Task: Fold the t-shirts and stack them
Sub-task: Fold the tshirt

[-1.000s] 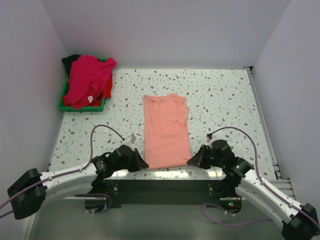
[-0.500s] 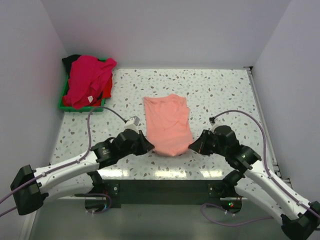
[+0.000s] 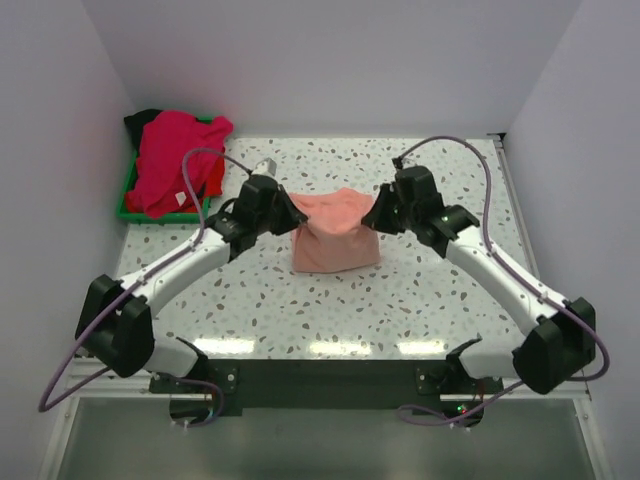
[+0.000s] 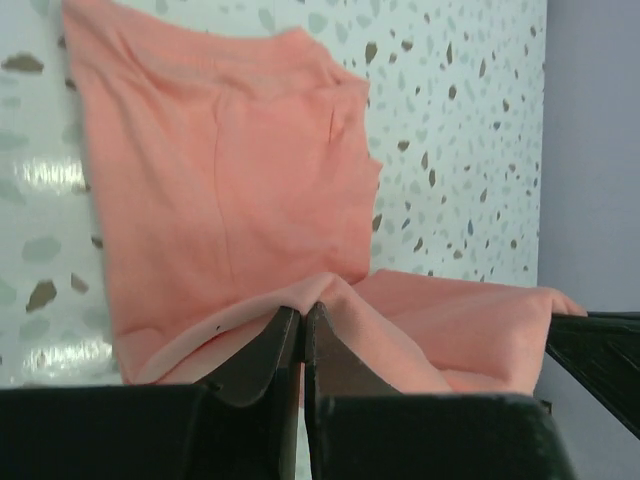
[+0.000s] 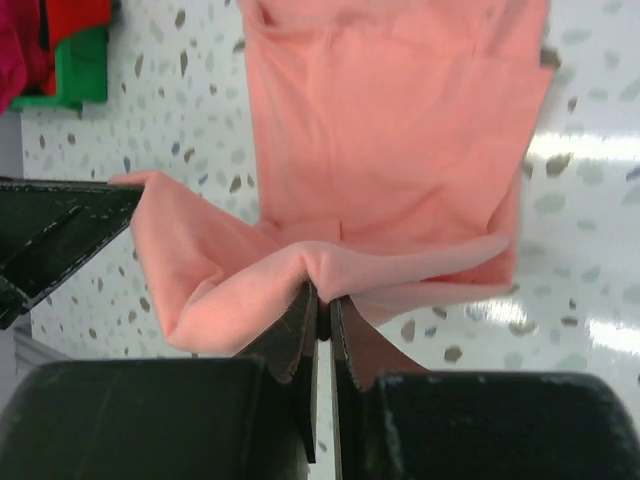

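The left gripper (image 4: 302,312) has its fingers clamped together on a pinched corner of the salmon-pink t-shirt (image 4: 230,170). The right gripper (image 5: 322,295) is likewise closed tight on the opposite corner of the same edge. Between the two grippers that edge hangs as a raised, slightly sagging band. Below and past the fingertips the rest of the shirt lies flat on the speckled table (image 3: 440,290), so the cloth is doubled over itself. Well apart from the left fingers, at the far left corner, a green tray (image 3: 125,207) holds a heaped magenta-pink t-shirt (image 3: 170,160), with a red t-shirt (image 3: 213,180) and a black t-shirt (image 3: 143,118) showing under it.
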